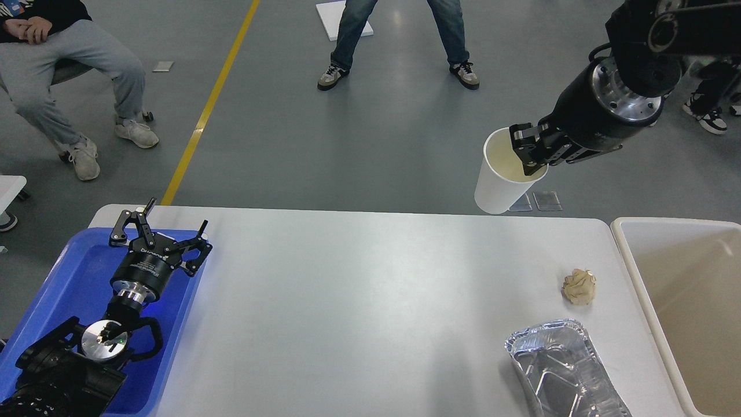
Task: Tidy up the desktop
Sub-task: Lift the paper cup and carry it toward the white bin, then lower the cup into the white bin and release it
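Observation:
The white desktop (359, 301) fills the lower middle of the head view. My right gripper (529, 153) is shut on the rim of a white paper cup (501, 179) and holds it tilted in the air beyond the table's far right edge. A crumpled beige paper ball (579, 286) lies on the desktop at the right. A crushed foil tray (564, 370) lies in front of it near the front edge. My left gripper (165, 223) is open and empty above the blue tray (69, 278) at the left.
A cream-coloured bin (683, 301) stands against the table's right end. People sit and stand on the grey floor beyond the table. A yellow line (208, 104) runs across the floor.

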Available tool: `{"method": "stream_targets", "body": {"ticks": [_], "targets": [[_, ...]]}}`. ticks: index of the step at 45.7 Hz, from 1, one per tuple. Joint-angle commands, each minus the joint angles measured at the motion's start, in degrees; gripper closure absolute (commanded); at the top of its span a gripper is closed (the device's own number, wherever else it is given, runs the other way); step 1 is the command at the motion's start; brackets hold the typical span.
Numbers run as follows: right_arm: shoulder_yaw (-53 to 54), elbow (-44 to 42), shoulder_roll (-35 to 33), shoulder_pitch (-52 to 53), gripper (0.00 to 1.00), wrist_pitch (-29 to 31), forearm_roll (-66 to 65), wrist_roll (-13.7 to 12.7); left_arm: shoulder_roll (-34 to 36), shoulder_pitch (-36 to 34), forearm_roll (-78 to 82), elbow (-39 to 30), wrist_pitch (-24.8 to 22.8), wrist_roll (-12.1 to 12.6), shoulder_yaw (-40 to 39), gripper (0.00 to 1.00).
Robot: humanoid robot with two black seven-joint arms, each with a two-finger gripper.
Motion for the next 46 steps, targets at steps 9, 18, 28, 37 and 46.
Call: {"method": "stream_targets", "body": {"ticks": [9, 18, 28, 37, 46], "targets": [[-0.2, -0.66, -11.81, -3.16, 1.0, -0.52, 0.02, 0.0, 0.0, 0.0, 0.0, 0.09, 0.0, -0.09, 0.0, 0.0], [3.05, -3.38, -21.56, -9.31, 1.0, -0.79, -0.06, 0.0, 0.0, 0.0, 0.0, 0.09, 0.0, -0.09, 0.0, 0.0], [9.91, -4.79, -33.34, -17.31, 1.0, -3.24, -1.12, 0.0, 0.0, 0.0, 0.0, 0.09, 0.0, -0.18, -0.09, 0.0], [14.04, -5.4, -41.61, -22.58, 1.0, -9.3, -1.56, 0.0, 0.0, 0.0, 0.0, 0.09, 0.0, -0.18, -0.09, 0.0], [21.41, -6.37, -50.04, -33.3, 1.0, -18.44, -0.15, 0.52, 0.0, 0.0, -0.09, 0.09, 0.0, -0.18, -0.09, 0.0]]}}
